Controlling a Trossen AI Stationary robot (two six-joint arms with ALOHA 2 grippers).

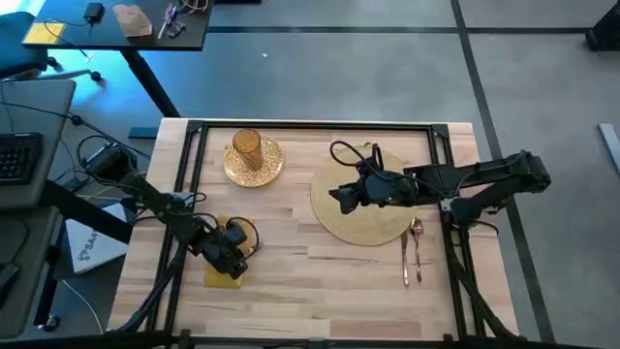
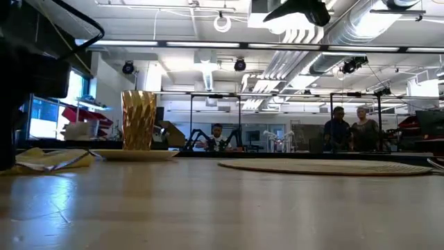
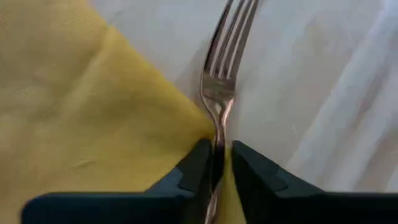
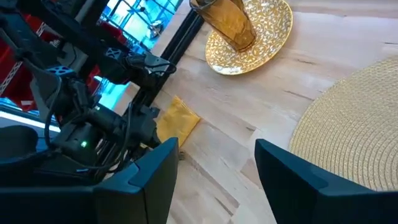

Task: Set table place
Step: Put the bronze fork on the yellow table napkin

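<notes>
Fork (image 3: 219, 93) lies on the wood surface (image 1: 291, 271) at its near left, beside the yellow napkin (image 1: 223, 274); left gripper (image 3: 217, 168) has its jaws pinched narrow on the fork's handle. Amber glass (image 1: 246, 147) stands on the gold plate (image 1: 266, 167), far left. Right gripper (image 4: 214, 180) hovers over the woven placemat (image 1: 373, 228), jaws wide, holding nothing. Two copper utensils (image 1: 414, 252) lie just right of the placemat.

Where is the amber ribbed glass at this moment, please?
In the high view the amber ribbed glass stands on the gold speckled plate at the table's far left-centre, left of the round woven placemat.
</notes>
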